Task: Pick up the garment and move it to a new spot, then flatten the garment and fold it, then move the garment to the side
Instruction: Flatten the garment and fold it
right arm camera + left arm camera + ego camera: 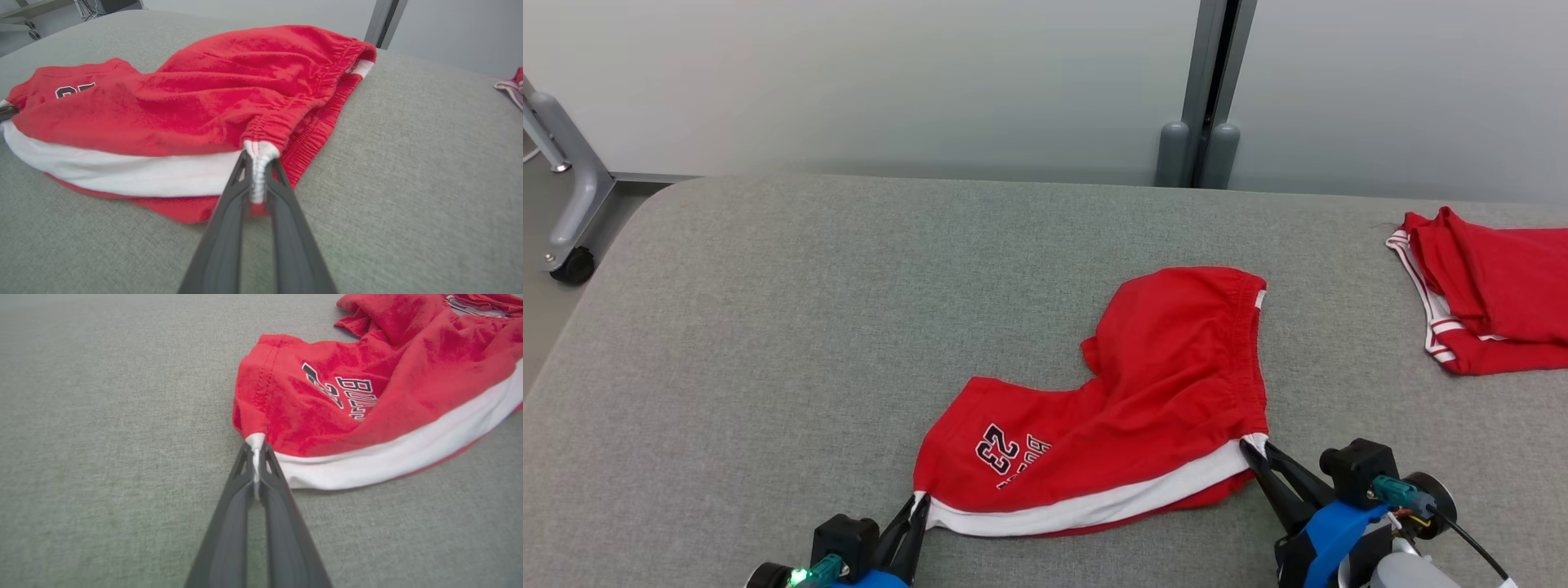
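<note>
A pair of red shorts [1143,408] with a white side stripe and a black "23" print lies rumpled on the grey table [768,327], near its front edge. My left gripper [920,501] is shut on the white corner at the leg hem [255,442]. The right gripper [1248,445] is shut on the white end of the elastic waistband [260,153]. The stripe [122,171] runs between the two grips, slightly slack. The far leg [1094,351] is bunched under the upper layer. In the right wrist view the left gripper's fingertips [8,111] show at the far left.
A second red garment with white trim [1490,294] lies folded at the table's far right edge. A grey post [1205,98] stands behind the table against a pale wall, and a wheeled metal frame [564,204] stands on the floor at the left.
</note>
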You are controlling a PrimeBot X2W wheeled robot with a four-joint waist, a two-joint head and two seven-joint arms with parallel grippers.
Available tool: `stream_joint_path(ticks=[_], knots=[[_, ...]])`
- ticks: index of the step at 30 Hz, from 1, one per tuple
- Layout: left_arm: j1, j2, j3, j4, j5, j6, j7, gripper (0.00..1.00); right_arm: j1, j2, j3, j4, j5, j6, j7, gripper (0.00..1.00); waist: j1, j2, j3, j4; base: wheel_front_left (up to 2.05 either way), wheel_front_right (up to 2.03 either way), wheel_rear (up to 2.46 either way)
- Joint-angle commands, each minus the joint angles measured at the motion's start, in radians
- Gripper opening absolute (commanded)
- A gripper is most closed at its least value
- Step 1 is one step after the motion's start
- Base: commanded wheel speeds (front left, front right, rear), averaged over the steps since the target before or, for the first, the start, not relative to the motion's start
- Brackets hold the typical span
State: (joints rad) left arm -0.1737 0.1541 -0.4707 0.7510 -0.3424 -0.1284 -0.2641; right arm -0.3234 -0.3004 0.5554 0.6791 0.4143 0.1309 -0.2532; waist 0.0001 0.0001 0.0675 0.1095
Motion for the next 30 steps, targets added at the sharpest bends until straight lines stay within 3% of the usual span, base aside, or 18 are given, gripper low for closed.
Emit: stream_joint_path(ticks=[1,10,16,23,30], knots=[[0.017,0.010,0.012,-0.041,0.006,0.009,0.000,0.00,0.030,0.006,-0.022,-0.028,-0.011,0.000,-0.007,0.00,-0.0001,-0.0001,-0.005,-0.001,0.00,0.00,0.00],[0.071,0.038,0.030,-0.241,0.028,0.041,-0.001,0.00,0.122,0.012,-0.132,-0.198,-0.072,0.000,0.019,0.00,-0.0001,-0.0001,-0.001,-0.014,0.00,0.00,0.00],[-0.018,0.069,0.048,-0.335,0.036,0.047,0.027,0.00,0.055,0.004,-0.187,-0.319,-0.121,0.000,0.068,0.00,-0.0001,-0.0001,0.043,-0.029,0.00,0.00,0.00],[-0.249,0.117,0.075,-0.419,0.054,0.035,0.094,0.00,-0.161,0.024,-0.224,-0.377,-0.154,0.000,0.107,0.00,-0.0001,-0.0001,0.156,-0.048,0.00,0.00,0.00],[-0.617,0.158,0.115,-0.428,0.047,0.015,0.172,0.00,-0.543,0.065,-0.231,-0.291,-0.147,0.000,0.129,0.00,-0.0001,-0.0001,0.310,-0.069,0.00,0.00,0.00]])
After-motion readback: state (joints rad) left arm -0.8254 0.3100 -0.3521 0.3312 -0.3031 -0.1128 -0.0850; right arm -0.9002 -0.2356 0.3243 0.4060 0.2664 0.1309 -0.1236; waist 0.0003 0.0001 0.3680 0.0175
